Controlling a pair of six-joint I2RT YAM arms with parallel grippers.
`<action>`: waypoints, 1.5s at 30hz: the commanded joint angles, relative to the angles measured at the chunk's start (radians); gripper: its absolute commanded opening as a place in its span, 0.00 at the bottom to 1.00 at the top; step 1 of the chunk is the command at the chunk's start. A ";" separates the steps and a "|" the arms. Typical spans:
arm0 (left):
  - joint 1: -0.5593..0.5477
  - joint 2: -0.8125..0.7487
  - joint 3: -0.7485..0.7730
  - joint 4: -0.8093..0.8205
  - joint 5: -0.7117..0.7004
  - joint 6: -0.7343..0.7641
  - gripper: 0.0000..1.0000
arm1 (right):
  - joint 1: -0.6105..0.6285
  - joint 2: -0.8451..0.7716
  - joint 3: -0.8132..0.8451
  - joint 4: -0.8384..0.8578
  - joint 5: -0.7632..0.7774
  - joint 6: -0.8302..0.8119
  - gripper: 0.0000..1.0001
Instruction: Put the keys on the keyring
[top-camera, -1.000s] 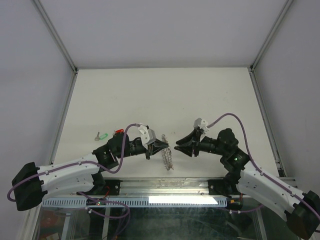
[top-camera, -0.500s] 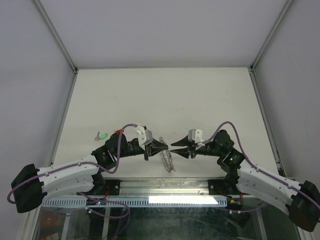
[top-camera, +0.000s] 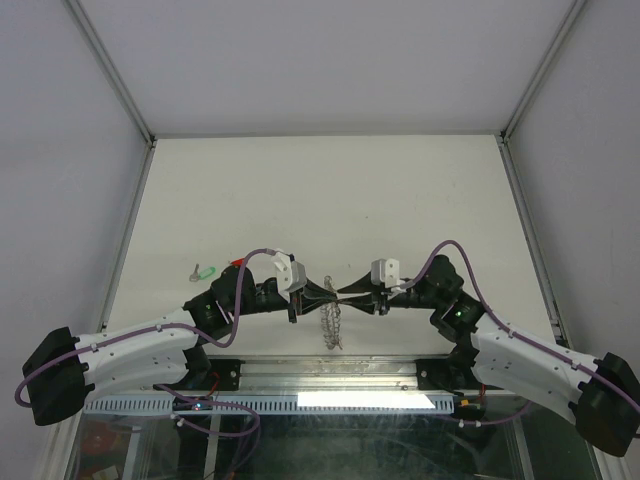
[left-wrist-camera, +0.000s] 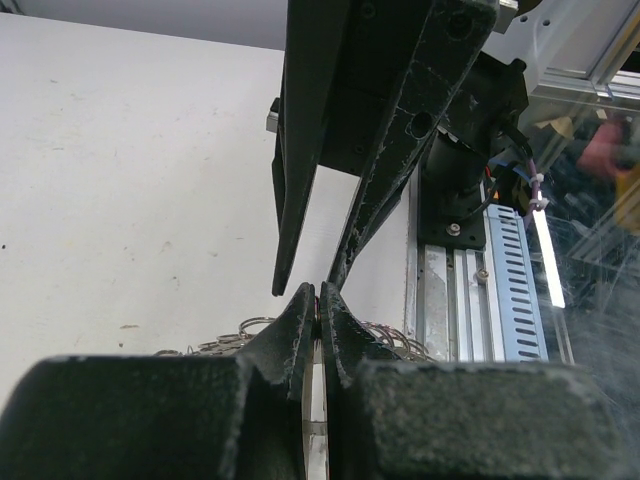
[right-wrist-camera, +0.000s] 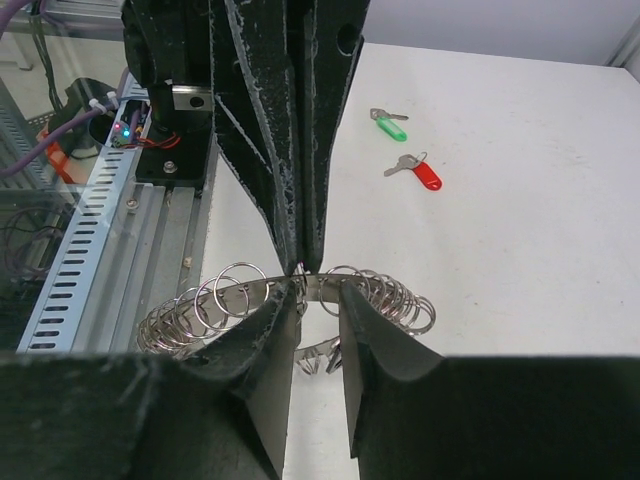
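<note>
The keyring (right-wrist-camera: 322, 291), a flat grey band with a fringe of wire loops (right-wrist-camera: 222, 293), is held up above the table (right-wrist-camera: 520, 220) by the left gripper (left-wrist-camera: 317, 298), whose fingers are pressed together on the band's edge. The right gripper (right-wrist-camera: 316, 296) meets it tip to tip. Its 2 fingers stand a little apart, on either side of the band and the left fingertips, not visibly pinching anything. I judge the task barely begun: only the ring is in hand, and no coloured key head shows on it. The green-headed key (right-wrist-camera: 389, 126) and red-headed key (right-wrist-camera: 420, 173) lie loose on the table, well back past the left gripper's wrist on its outer side, both yet to be fetched and threaded. The right wrist view alone shows the 2 keys clearly. The left wrist view alone shows the thin strip clamped between the left fingers. The top view shows the ring dangling below the meeting tips.
</note>
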 joint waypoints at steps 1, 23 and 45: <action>0.011 -0.005 0.039 0.075 0.024 0.002 0.00 | 0.013 0.009 0.052 0.036 -0.043 -0.011 0.25; 0.012 -0.003 0.052 0.065 0.027 0.008 0.00 | 0.028 0.060 0.084 -0.016 -0.061 -0.011 0.16; 0.013 -0.028 0.144 -0.153 -0.014 0.102 0.50 | 0.030 0.060 0.429 -0.820 0.208 -0.294 0.00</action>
